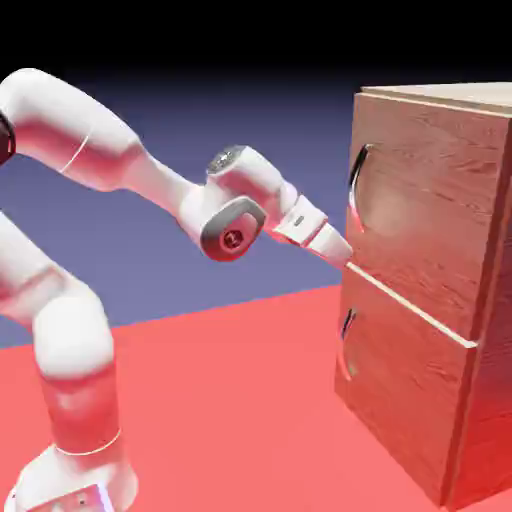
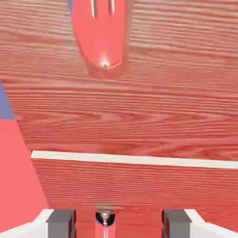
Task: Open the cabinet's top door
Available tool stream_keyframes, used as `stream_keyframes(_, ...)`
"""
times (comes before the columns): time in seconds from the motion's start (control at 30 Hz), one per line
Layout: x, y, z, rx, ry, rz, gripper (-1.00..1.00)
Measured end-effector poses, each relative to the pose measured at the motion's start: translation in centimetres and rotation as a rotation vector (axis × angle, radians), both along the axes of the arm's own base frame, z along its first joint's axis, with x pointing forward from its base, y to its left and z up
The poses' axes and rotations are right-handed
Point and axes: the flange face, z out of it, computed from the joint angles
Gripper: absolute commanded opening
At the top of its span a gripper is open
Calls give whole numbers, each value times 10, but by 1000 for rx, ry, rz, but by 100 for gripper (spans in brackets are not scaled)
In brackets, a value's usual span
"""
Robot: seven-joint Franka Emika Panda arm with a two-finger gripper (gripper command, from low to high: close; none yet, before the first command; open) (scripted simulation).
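Rendered, evenly bright in both views, no noise or motion blur. Exterior view: backdrop (image 1: 230, 130) fades from black at top to blue-violet lower down. Red table (image 1: 220, 400) casts a strong red bounce onto the arm's (image 1: 70, 370) lower links and the cabinet (image 1: 430, 290) base. Soft highlights on the white arm shells, no hard glare. Faint shading only beneath the arm, no crisp cast shadows. Hand view: sharp wood grain edge to edge, no visible edge distortion. Top door (image 2: 139, 102) handle (image 2: 103, 35) reflects red, small specular dot near its tip, soft dark shadow around it. Finger tips (image 2: 60, 223) slightly soft at bottom edge.
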Motion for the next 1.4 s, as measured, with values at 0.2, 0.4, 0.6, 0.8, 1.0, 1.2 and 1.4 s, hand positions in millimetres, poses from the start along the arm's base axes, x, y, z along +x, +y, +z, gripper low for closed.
stream_keyframes(0.2,4,-14,-100,137,285,-76,0)
stream_keyframes(0.4,-17,-30,-190,199,536,-187,0)
stream_keyframes(0.6,-51,-55,-254,194,713,-329,0)
stream_keyframes(0.8,-83,-91,-284,139,781,-490,0)
stream_keyframes(1.0,-99,-129,-278,55,720,-634,0)
stream_keyframes(1.2,-93,-156,-241,-34,533,-721,0)
stream_keyframes(1.4,-69,-160,-177,-105,242,-715,0)
